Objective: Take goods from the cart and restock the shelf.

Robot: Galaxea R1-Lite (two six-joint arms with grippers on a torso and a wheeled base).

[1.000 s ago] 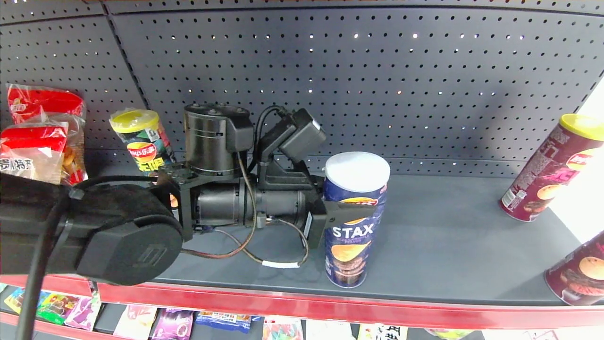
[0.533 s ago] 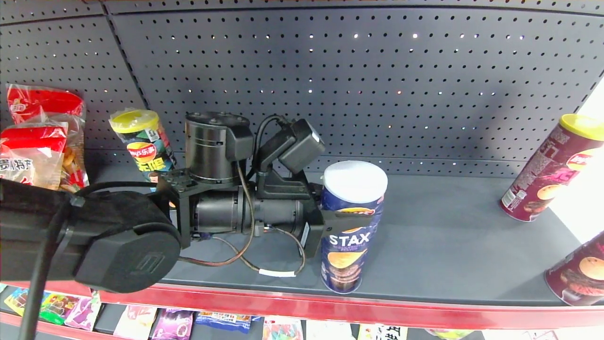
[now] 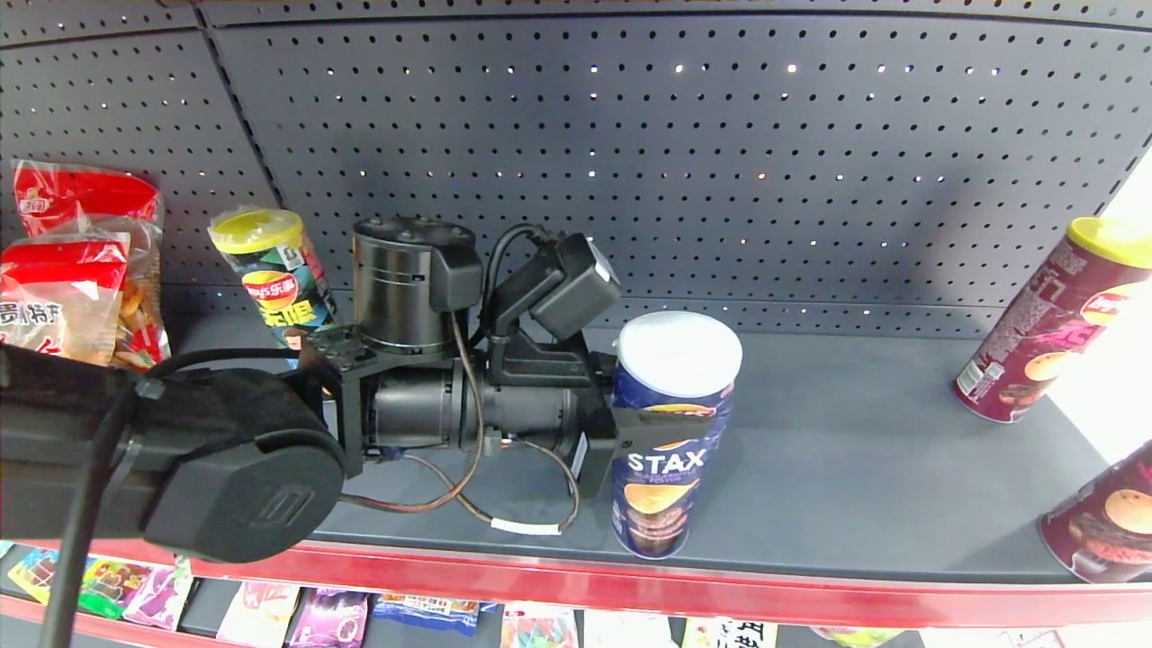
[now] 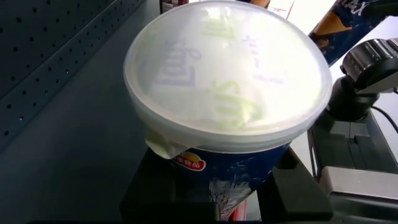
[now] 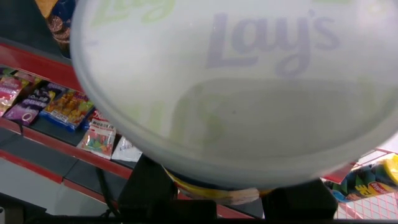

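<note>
Red snack bags (image 3: pixel 72 261) stand at the far left of the shelf (image 3: pixel 855 450). A yellow-lidded can (image 3: pixel 270 270) is just right of them, against the pegboard. The left gripper (image 3: pixel 675 418) comes in from the left and pinches a blue chip can (image 3: pixel 666 486) with a white lid, its fingers (image 4: pixel 155 186) pressed to both sides below the lid. The can stands nearly upright, base near the red front lip. Well to the right a purple can (image 3: pixel 1053 324) stands tilted, and a second purple can (image 3: pixel 1098 522) is nearer. The right gripper (image 5: pixel 224 199) is clamped on a clear-lidded can (image 5: pixel 236 87), with packets (image 5: pixel 62 106) on a lower shelf beyond.
</note>
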